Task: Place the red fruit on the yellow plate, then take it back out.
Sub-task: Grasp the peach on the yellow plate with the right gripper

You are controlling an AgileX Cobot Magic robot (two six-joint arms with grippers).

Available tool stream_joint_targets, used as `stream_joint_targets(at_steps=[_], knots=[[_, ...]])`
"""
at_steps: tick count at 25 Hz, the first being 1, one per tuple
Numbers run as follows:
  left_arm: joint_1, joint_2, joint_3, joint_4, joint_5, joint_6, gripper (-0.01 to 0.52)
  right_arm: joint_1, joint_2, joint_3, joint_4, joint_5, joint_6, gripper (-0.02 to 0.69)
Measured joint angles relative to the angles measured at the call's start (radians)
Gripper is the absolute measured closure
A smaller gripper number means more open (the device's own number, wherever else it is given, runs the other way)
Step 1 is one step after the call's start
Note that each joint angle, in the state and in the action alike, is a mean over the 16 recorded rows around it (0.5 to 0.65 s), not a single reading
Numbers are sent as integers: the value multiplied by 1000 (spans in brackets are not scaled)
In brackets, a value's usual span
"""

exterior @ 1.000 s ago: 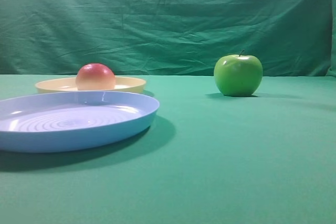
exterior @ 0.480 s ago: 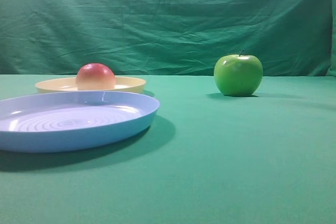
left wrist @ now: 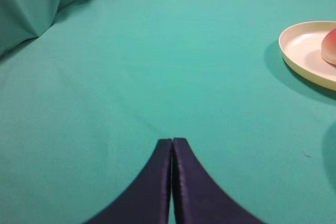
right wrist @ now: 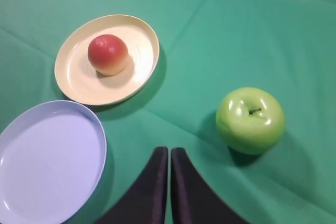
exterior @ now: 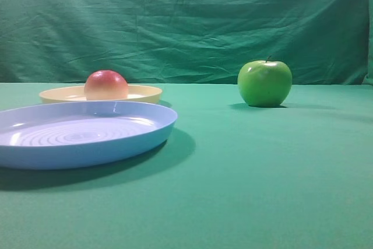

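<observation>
The red fruit (exterior: 106,84) rests on the yellow plate (exterior: 143,93), left of centre in the exterior view. From above in the right wrist view, the red fruit (right wrist: 107,54) lies inside the yellow plate (right wrist: 79,85), well ahead and left of my right gripper (right wrist: 169,150), which is shut and holds nothing. My left gripper (left wrist: 172,141) is shut over bare green cloth; the yellow plate (left wrist: 299,51) and an edge of the red fruit (left wrist: 331,48) show at the far right of its view. Neither gripper appears in the exterior view.
A larger light blue plate (exterior: 145,135) sits in front of the yellow one, also seen as the blue plate (right wrist: 31,198) at lower left. A green apple (exterior: 264,83) stands at the right; the green apple (right wrist: 251,120) lies just right of my right gripper.
</observation>
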Motion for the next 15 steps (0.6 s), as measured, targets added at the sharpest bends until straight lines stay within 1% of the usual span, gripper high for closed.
stream_joint_targets(at_steps=[5,12,15], knots=[[0,0,0,0,0,0,514,62,219,-233,3,48,-26,665],[0,0,0,0,0,0,514,192,514,-544,-16,72,-47,665],[0,0,0,0,0,0,514,248,627,-655,-22,69,-72,647]])
